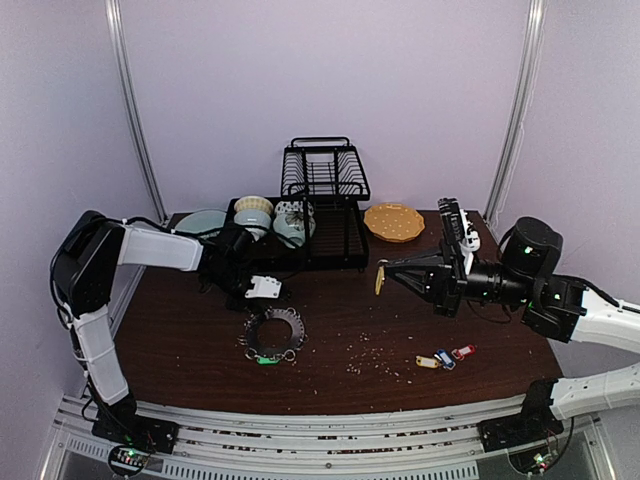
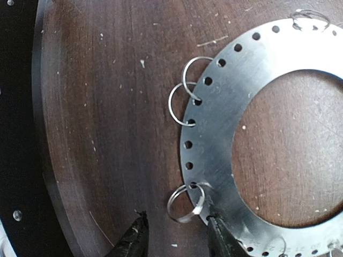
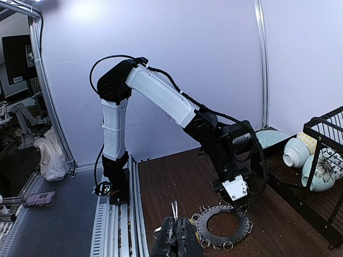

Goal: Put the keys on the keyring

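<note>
Where keyring [image 2: 214, 134] lies, left tool [image 2: 177, 229] astride rim

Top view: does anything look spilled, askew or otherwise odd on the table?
Yes: pale crumbs are scattered over the dark table, mostly between the keyring and the loose keys. They look like spilled food litter, which is odd for a key task. Nothing else stands out.

The left tool [image 2: 177, 229], fingertips spread, straddles a split ring [image 2: 185, 220] on the keyring [image 2: 236, 80].
</note>
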